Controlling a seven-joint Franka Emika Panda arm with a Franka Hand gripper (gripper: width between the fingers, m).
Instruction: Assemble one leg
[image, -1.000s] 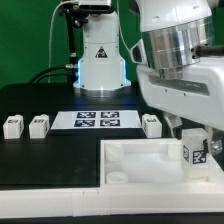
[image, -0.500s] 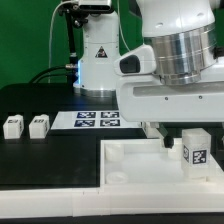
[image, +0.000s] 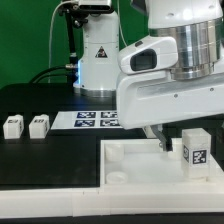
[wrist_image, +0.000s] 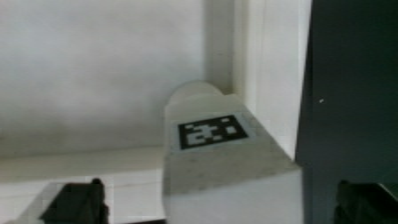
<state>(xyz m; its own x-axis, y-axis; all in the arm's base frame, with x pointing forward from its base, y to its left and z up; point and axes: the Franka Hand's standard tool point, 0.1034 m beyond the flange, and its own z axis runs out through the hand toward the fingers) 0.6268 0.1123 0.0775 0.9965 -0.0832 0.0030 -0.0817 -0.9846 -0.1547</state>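
Leg (image: 195, 150) upright in tray (image: 130, 160), tag seemingly camera-facing.

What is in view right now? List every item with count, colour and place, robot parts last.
leg in the tray: one, white with a black-and-white tag, upright in the tray's corner on the exterior view's right; also in the wrist view.
loose legs: three, white, two side by side on the table at the exterior view's left and one behind the tray, mostly hidden by the arm.
tray: one, white, at the front of the table.
marker board: one, white with black tags, flat behind the tray, partly hidden by the arm.
table: one, black.
gripper: one, finger tips dark, on the white and silver arm, low over the tray beside the upright leg; open, holding nothing.
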